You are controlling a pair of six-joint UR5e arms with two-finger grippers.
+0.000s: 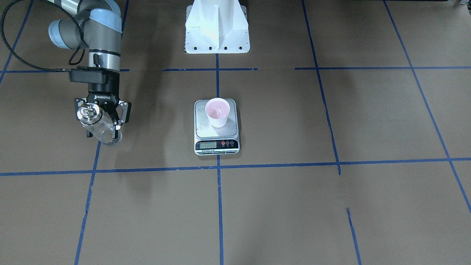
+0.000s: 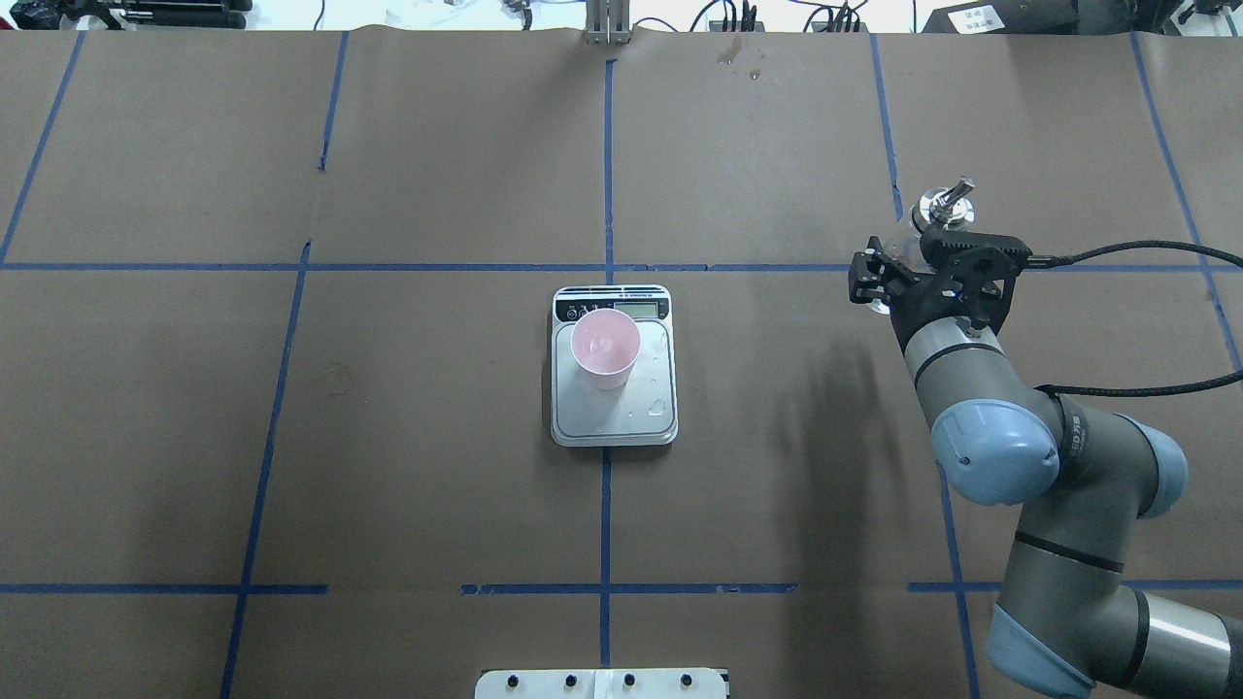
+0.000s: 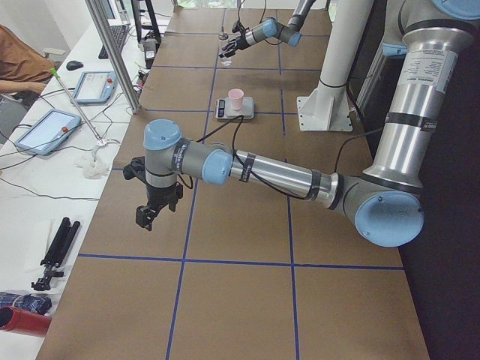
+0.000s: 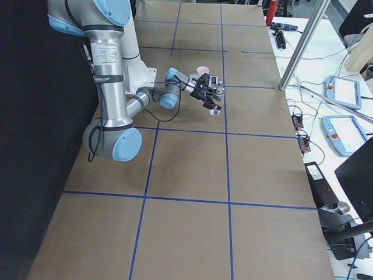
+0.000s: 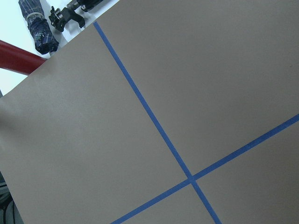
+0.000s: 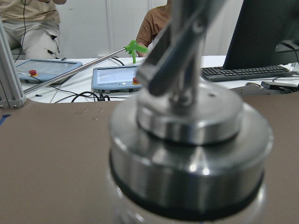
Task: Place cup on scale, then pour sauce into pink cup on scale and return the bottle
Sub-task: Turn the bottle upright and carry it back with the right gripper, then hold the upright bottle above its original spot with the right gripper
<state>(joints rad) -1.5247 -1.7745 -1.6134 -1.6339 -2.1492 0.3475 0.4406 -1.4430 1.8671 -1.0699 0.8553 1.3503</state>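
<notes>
One cup [image 1: 218, 112], one scale [image 1: 204, 125], one bottle [image 1: 106, 134], two arms.
Cup stands on the scale; right gripper [image 1: 102, 126] clamps the bottle, well apart from them. Left gripper [image 3: 150, 214]: wide open.

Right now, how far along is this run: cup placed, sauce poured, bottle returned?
Done: the cup stands upright on the scale. In hand: the right gripper is shut on the bottle, well to the side of the scale. Droplets on the platform hint that the pour is done, but liquid in the cup cannot be confirmed. Left: setting the bottle down and letting go.
</notes>
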